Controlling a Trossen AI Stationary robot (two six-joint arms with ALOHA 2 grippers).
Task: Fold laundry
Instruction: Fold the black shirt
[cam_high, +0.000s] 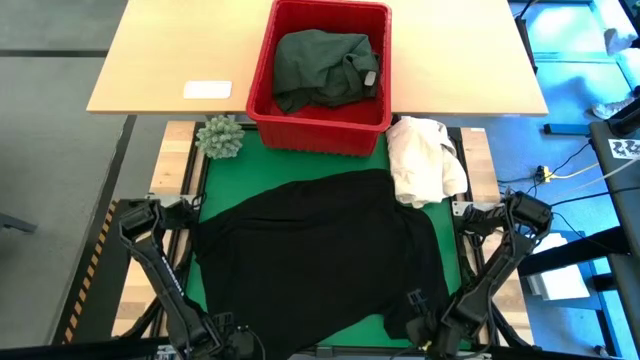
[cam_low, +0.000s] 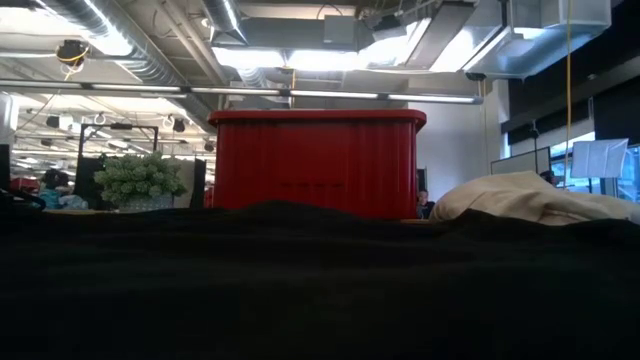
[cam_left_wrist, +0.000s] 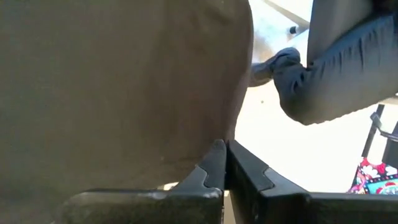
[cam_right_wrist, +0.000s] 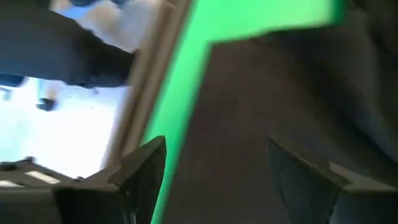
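Black garment (cam_high: 310, 255): spread wide over the green mat (cam_high: 240, 170), its near edge at the table's front.
Dark green garment (cam_high: 322, 65): bunched inside the red basket (cam_high: 262, 95), beyond the mat.
Right gripper (cam_right_wrist: 214, 180): at the front right corner, fingers spread apart over the black cloth's edge, holding nothing.
Left gripper (cam_left_wrist: 225, 171): at the front left edge, fingers clenched together; whether any cloth is pinched I cannot tell.
Cream cloth heap (cam_high: 425, 160): just right of the basket.
Small green plant (cam_high: 220, 137): left of the basket.
White card (cam_high: 208, 89): on the wooden tabletop.
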